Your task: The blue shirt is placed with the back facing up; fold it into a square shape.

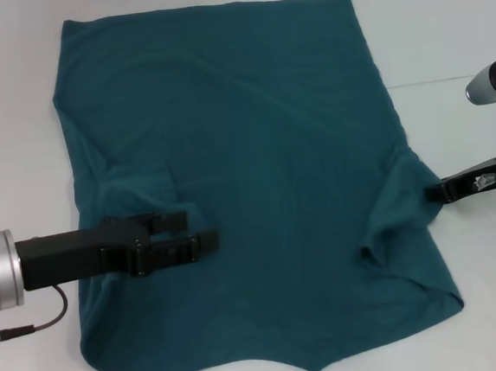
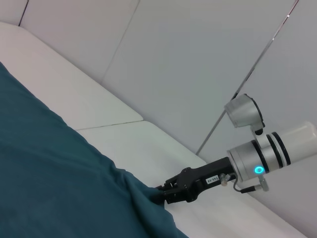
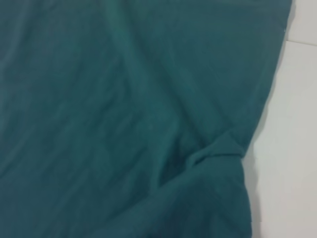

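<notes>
Blue shirt (image 1: 254, 150) between both hands.

White table surface (image 1: 444, 38), matte, evenly lit, with a thin seam line running across it on the right. Behind it, plain pale wall panels (image 2: 188, 64) meet at dark diagonal joints. Light diffuse; shadows faint.
</notes>
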Available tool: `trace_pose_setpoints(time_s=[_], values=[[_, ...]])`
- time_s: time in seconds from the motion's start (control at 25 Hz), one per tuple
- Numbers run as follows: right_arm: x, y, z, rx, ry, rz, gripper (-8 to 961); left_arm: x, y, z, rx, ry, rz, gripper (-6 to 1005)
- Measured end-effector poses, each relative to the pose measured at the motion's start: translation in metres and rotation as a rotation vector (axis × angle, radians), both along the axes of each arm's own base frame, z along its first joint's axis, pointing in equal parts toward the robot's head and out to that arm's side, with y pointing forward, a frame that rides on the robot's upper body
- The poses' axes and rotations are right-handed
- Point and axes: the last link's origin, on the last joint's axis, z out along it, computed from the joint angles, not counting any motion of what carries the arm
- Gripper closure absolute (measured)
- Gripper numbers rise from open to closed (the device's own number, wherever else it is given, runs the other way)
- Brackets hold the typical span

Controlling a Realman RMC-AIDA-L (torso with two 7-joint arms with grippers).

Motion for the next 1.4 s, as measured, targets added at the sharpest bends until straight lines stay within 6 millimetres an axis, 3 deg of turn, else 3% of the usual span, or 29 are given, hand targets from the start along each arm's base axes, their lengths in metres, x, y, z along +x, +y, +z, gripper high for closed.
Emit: trace_pose_setpoints(time_s=[0.16, 0.48, 0.84, 1.0, 1.4], values=[[-0.003, 0.001, 0.002, 0.005, 0.0, 0.012, 690, 0.0, 0.0, 0.0, -0.001, 0.001, 0.001, 200], [-0.015, 0.005, 0.017, 0.055, -0.003, 0.05, 883, 0.0, 0.0, -0.001, -0.002, 0.001, 0.001, 200], [-0.047, 0.014, 0.028, 0.06, 0.002, 0.122, 898, 0.0, 0.0, 0.0, -0.001, -0.001, 0.003, 199], [-0.064, 0.021, 0.02, 0.041, 0.005, 0.139, 898, 0.0, 0.0, 0.0, 0.0, 0.0, 0.002, 199], [-0.082, 0.031, -0.003, -0.008, 0.004, 0.128, 852, -0.003, -0.002, -0.002, -0.006, 0.004, 0.007, 199]])
